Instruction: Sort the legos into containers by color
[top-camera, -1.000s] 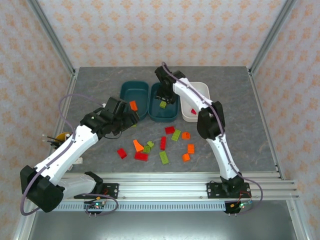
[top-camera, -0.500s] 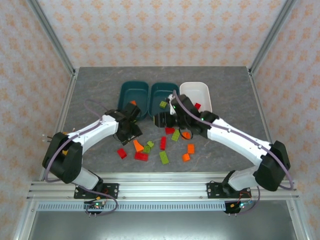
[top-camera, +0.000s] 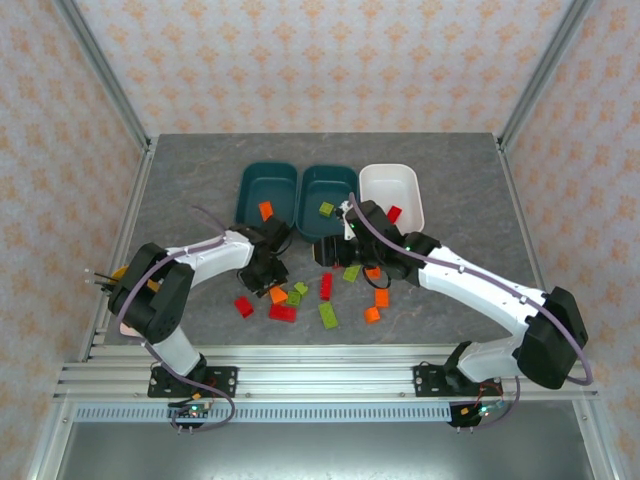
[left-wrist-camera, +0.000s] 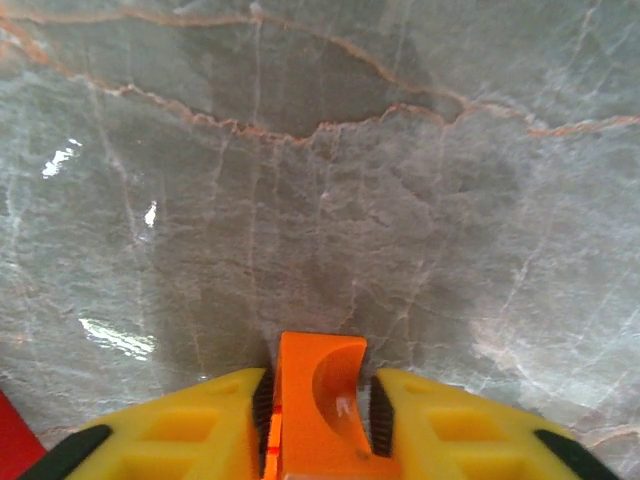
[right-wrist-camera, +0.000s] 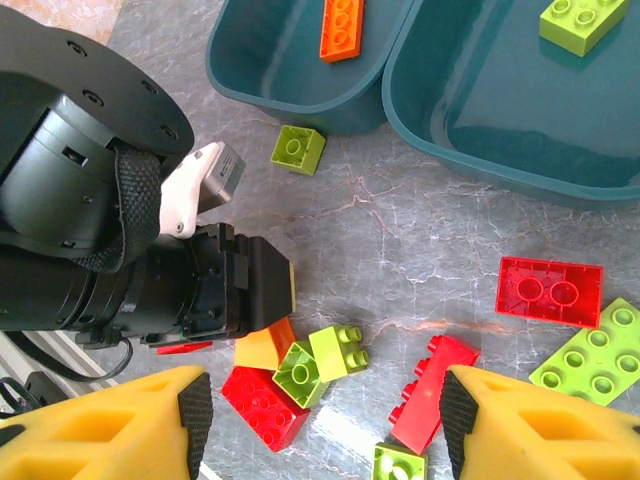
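Left gripper: it is reaching down close to the grey marbled tabletop, and its yellow fingers are pinching a small orange plastic brick from both sides, at the left end of the loose pile.
Left dark teal plastic tub: it is sitting at the back of the table, holding one long orange brick.
Middle dark teal plastic tub: it is standing right against the left one, holding one lime-green brick.
Loose pile: red, orange and olive-green bricks are lying scattered on the table in front of the tubs. Among them are a flat red brick, a long red brick and a small green square brick, which is lying just beside the left tub's wall.
Right gripper: it is hovering over the pile, just in front of the middle tub, with its yellow fingers spread wide and gripping nothing.
White plastic tub: it is sitting at the right end of the row, holding one red brick.
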